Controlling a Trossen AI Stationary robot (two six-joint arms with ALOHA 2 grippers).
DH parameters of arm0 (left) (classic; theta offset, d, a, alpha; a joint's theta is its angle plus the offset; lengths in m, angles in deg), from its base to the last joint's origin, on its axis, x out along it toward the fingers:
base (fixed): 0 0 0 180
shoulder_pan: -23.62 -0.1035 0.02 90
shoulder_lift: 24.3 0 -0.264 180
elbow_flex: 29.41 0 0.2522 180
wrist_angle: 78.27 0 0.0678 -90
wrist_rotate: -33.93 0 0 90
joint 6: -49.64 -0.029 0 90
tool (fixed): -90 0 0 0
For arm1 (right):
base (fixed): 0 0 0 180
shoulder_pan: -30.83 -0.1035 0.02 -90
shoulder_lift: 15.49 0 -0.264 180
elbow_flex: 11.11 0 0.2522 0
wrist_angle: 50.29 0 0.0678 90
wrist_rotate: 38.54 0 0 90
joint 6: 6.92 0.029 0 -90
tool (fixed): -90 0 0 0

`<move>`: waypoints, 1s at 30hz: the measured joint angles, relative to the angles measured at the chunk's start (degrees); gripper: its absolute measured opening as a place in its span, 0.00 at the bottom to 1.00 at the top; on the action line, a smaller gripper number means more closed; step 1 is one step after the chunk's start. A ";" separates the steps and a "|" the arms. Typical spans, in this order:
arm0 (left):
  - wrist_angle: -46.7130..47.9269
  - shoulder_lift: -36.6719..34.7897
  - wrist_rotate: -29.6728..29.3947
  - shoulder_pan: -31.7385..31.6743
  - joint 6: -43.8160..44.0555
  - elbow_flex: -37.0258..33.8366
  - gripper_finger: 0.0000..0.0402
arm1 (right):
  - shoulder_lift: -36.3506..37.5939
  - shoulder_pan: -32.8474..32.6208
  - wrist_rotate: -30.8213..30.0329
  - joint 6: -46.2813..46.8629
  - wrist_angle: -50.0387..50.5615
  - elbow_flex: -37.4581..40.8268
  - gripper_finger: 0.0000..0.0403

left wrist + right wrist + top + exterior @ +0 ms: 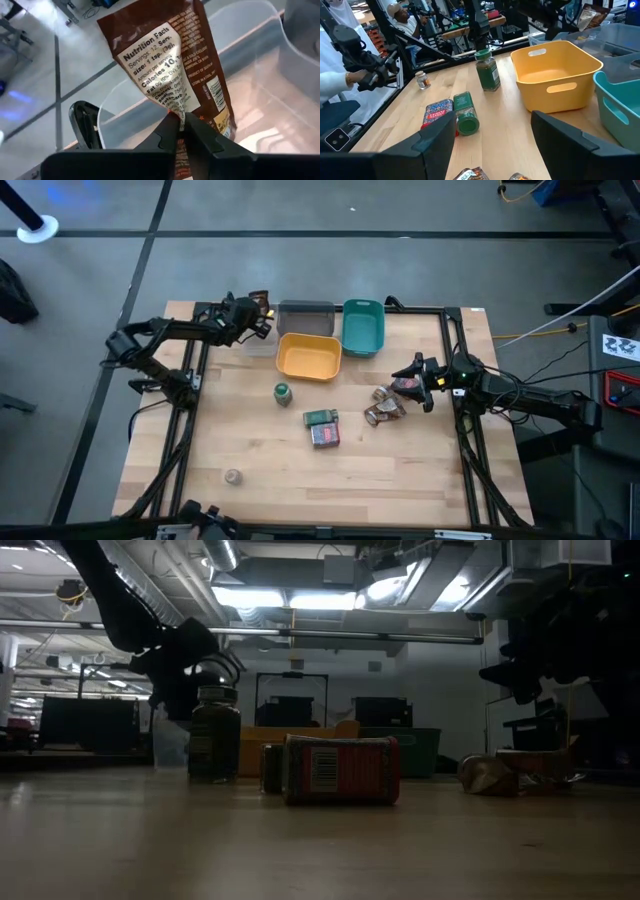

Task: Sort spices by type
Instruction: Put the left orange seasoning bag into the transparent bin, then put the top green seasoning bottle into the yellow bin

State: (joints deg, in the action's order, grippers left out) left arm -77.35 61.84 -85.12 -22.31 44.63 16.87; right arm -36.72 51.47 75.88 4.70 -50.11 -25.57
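Observation:
My left gripper [256,316] is at the table's far left, shut on a brown packet [170,65] above a clear tray [260,30]. My right gripper [492,150] stands open at the right, next to two brown packets [388,406] that lie on the table. An upright green-capped jar [283,392] stands near the middle. Nearer the front, a second jar [320,418] lies on its side beside a red box [326,436]. A small round tin [233,476] sits near the front left. My left gripper pinches one end of the brown packet [176,107] between its two fingers [200,135]. The fingers slant downward, coming from the table's left. The packet sticks out beyond the fingertips with its printed label facing the wrist, lifted clear over the clear tray.
A grey tray [306,318], a teal tray [363,326] and a yellow tray [309,356] stand along the far edge. A black frame [455,430] borders the table. People show beyond the table in the right wrist view.

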 joint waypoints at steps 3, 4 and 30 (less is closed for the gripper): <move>0.11 -0.01 -0.02 0.02 -1.45 0.00 0.08 | 0.00 0.00 0.00 0.00 0.02 -0.01 0.64; 0.13 -0.01 0.00 0.02 -1.70 0.00 0.09 | 0.00 0.00 0.00 0.00 0.02 0.01 0.64; 0.24 -8.00 1.93 2.10 1.87 0.04 0.27 | 0.00 0.00 0.02 0.04 0.07 -0.01 0.64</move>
State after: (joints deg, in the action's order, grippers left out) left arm -77.11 53.84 -83.19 -20.21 46.50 16.91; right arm -36.72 51.47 75.90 4.74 -50.05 -25.58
